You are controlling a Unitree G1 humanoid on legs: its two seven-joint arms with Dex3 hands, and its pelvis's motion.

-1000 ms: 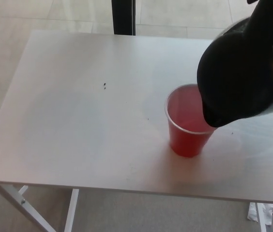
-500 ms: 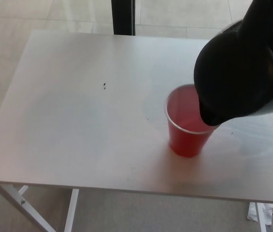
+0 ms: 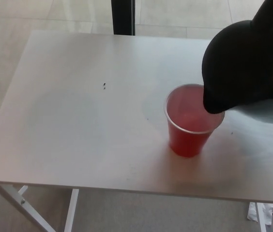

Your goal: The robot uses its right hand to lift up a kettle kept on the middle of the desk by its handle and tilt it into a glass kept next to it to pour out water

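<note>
Our right hand cannot be made out: the upper right corner of the head view is filled by dark shapes, and we cannot tell where hand ends and kettle begins, nor how the fingers sit. Our left hand is out of view. We see the black kettle (image 3: 245, 67) held in the air over the desk's right side, tilted, its lowest dark edge hanging over the right part of the rim of the red cup (image 3: 190, 126); whether it touches the rim we cannot tell. Its shiny side (image 3: 267, 108) faces down and to the right. We see the cup upright on the white desk (image 3: 78, 121), right of centre and nearer the front edge. We cannot tell whether water lies inside it. Two tiny dark specks (image 3: 105, 86) lie on the desk left of centre, well apart from the cup. Below the front right corner, crumpled white paper (image 3: 267, 212) lies on the floor.
</note>
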